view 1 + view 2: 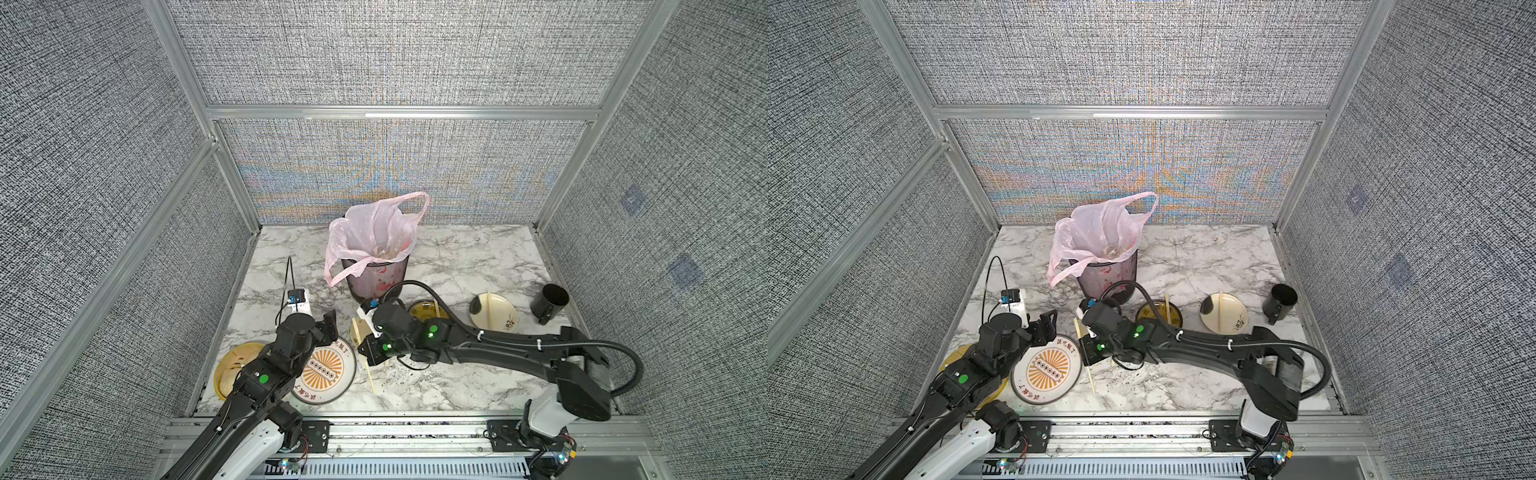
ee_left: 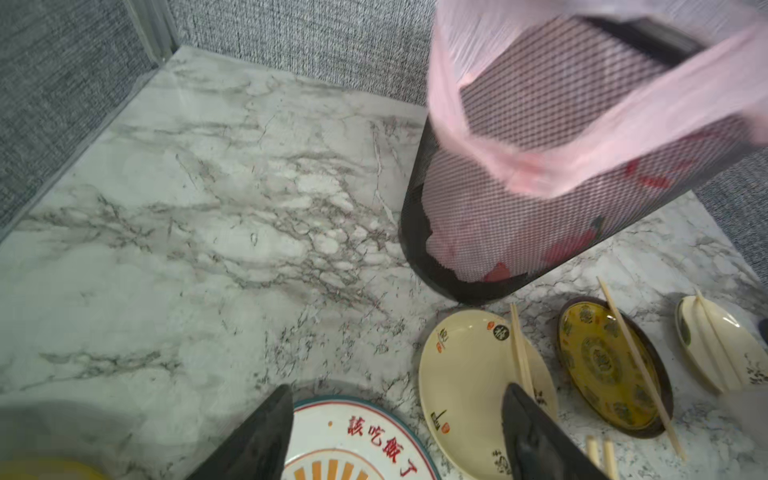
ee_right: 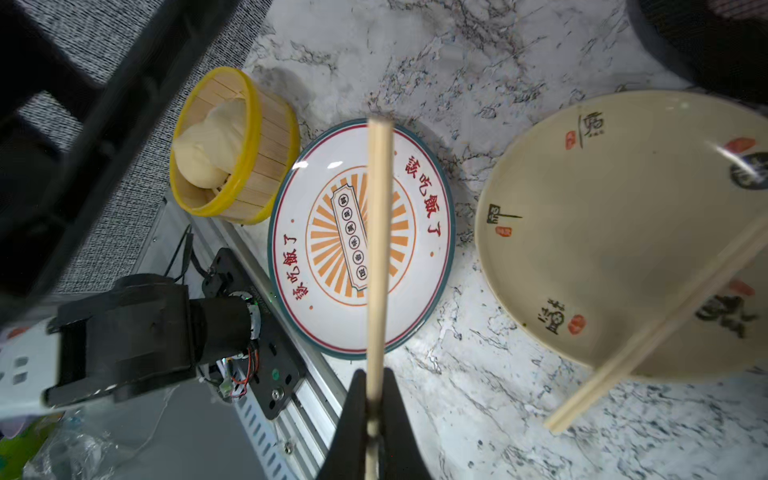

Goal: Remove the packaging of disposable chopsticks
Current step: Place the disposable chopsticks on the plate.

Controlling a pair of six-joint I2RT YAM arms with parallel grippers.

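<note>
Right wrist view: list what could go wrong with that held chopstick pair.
The right jaws pinch the chopstick pair partway along, so it may pivot or slip out. Its free tip hangs over the sunburst plate; a low swing might knock that, or the loose pair overhanging the cream plate.

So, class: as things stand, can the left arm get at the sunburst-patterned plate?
Probably yes. The left claw hangs open and empty over the rim of the sunburst plate, with nothing between them. The right claw, shut on chopsticks, sits off to one side.
</note>
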